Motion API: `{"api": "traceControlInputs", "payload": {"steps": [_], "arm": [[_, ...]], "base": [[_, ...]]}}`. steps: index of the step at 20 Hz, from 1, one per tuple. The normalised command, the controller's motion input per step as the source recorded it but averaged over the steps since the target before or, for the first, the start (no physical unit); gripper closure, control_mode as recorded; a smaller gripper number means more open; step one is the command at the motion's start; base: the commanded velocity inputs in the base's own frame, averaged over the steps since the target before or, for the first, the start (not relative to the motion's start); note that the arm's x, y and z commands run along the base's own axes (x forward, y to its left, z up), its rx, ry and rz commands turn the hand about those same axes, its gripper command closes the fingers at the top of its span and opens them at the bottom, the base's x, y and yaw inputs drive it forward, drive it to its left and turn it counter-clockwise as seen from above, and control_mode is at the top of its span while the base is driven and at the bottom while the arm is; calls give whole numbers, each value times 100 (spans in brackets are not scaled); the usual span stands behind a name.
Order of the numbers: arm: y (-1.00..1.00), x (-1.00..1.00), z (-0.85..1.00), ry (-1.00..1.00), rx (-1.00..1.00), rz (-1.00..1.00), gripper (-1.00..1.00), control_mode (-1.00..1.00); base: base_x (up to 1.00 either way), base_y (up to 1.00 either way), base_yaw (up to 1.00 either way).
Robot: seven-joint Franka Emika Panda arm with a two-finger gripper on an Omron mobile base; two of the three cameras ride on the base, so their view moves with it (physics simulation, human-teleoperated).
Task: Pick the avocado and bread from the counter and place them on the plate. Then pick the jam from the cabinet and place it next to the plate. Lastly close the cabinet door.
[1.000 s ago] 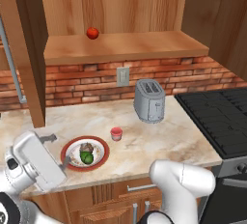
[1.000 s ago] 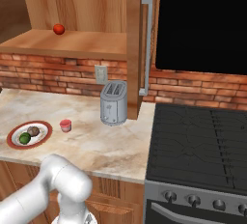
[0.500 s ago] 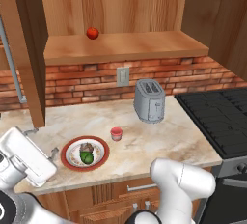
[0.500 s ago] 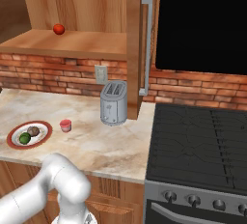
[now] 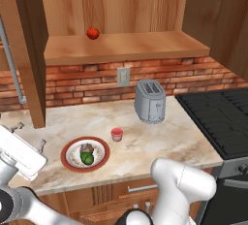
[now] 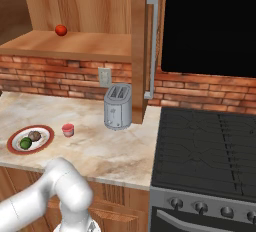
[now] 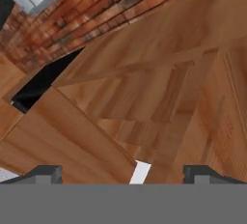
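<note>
Avocado (image 5: pixel 86 158) and bread (image 5: pixel 87 148) both lie on the plate (image 5: pixel 68 151), the bread at 12 o'clock of the avocado and touching or nearly touching it, so that part of the job looks finished. The jam (image 5: pixel 116 134) stands upright on the counter (image 5: pixel 160 141), just beside the plate at its 2 o'clock, which I take as the second part done too. What is left, by my reading, is the cabinet door (image 5: pixel 26 49): it stands swung out at 9 o'clock of the open cabinet (image 5: pixel 126 47), its silver handle (image 5: pixel 10 56) showing, and the other door (image 6: pixel 140 41) hangs open at 3 o'clock, seen from the right base camera.

The gripper (image 7: pixel 123 172) has its fingers wide apart with nothing between them; it looks at slanted wood panels and a patch of brick.

A red fruit (image 5: pixel 93 33) sits on the cabinet shelf. A toaster (image 5: pixel 149 101) stands on the marbled counter below a wall socket (image 5: pixel 123 77) in the brick wall (image 5: pixel 87 83). A black stove (image 6: pixel 210 146) adjoins the counter at 3 o'clock.
</note>
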Motion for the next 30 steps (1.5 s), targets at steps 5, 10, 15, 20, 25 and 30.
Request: {"api": "traceControlInputs", "payload": {"steps": [5, 10, 15, 20, 25, 30], "arm": [[25, 30, 12, 9, -13, 0, -100, -100], [17, 22, 26, 3, -9, 0, -100, -100], [12, 15, 33, 0, -8, 0, -100, -100], [0, 2, 33, 0, -5, -1, -100, -100], [-7, 0, 33, 0, -1, -4, -100, -100], [-26, 0, 44, 0, 0, -1, -100, -100]], "base": [[0, 0, 0], [0, 0, 0], [0, 0, 0], [0, 0, 0], [0, 0, 0], [0, 0, 0]]}}
